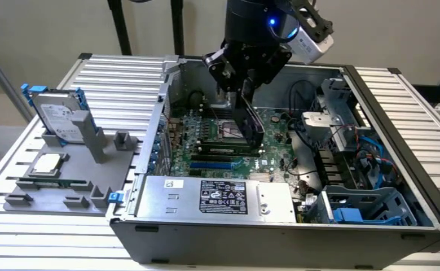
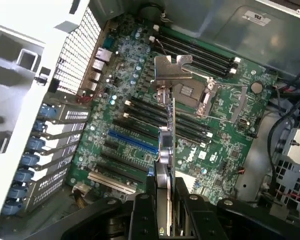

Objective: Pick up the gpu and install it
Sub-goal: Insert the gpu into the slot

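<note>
Gripper (image 1: 233, 96) is inside the open computer case (image 1: 280, 240), fingers (image 2: 142, 210) clamped on the gpu (image 2: 166, 150). Card is held on edge over the motherboard (image 2: 135, 115), beside the processor socket (image 2: 190, 92), silver bracket (image 2: 172, 67) at the far end. Contact with the board cannot be determined.

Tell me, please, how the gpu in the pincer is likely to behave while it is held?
The gpu is probably stiff: it hangs straight and edge-on from the pincer. Pinched near one end, it may pivot if bumped. Being a thin card, it is likely fragile if knocked against the motherboard beneath it.
</note>
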Motion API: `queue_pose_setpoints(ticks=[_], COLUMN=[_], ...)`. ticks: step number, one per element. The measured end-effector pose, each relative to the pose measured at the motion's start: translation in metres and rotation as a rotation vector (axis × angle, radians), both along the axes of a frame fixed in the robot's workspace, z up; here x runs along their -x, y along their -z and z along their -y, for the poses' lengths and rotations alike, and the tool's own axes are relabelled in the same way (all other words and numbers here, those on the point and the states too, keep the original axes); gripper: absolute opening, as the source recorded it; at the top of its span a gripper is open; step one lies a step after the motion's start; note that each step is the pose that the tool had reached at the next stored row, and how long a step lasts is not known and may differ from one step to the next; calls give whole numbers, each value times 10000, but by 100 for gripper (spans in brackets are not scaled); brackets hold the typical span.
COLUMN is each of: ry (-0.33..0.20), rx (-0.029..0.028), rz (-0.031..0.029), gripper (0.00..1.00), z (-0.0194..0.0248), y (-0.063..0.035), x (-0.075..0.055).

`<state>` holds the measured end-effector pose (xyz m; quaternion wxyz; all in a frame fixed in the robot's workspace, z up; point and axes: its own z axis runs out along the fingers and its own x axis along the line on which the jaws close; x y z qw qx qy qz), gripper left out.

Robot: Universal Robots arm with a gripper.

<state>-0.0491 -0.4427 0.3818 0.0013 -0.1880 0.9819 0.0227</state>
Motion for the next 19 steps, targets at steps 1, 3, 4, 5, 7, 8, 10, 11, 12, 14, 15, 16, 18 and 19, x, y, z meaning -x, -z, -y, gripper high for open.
queue_pose_setpoints(ticks=[1,3,4,5,7,8,10,11,12,14,15,16,18,19], ry=[-191,-545,-735,-921,-1270,-1450,-1827,-2005,-2186,-2545,-2731,-2915,-3275,-3461], rx=[-1,-1,-1,-1,-1,-2,-1,0,-1,0,0,-1,0,-1], rz=[1,1,1,1,1,1,1,1,1,1,1,1,1,1], gripper=[0,0,0,0,0,0,0,0,0,0,0,0,0,0], z=[0,0,0,0,0,0,0,0,0,0,0,0,0,0], y=[6,17,23,30,41,47,59,65,71,83,89,96,109,115], x=[0,0,0,0,0,0,0,0,0,0,0,0,0,0])
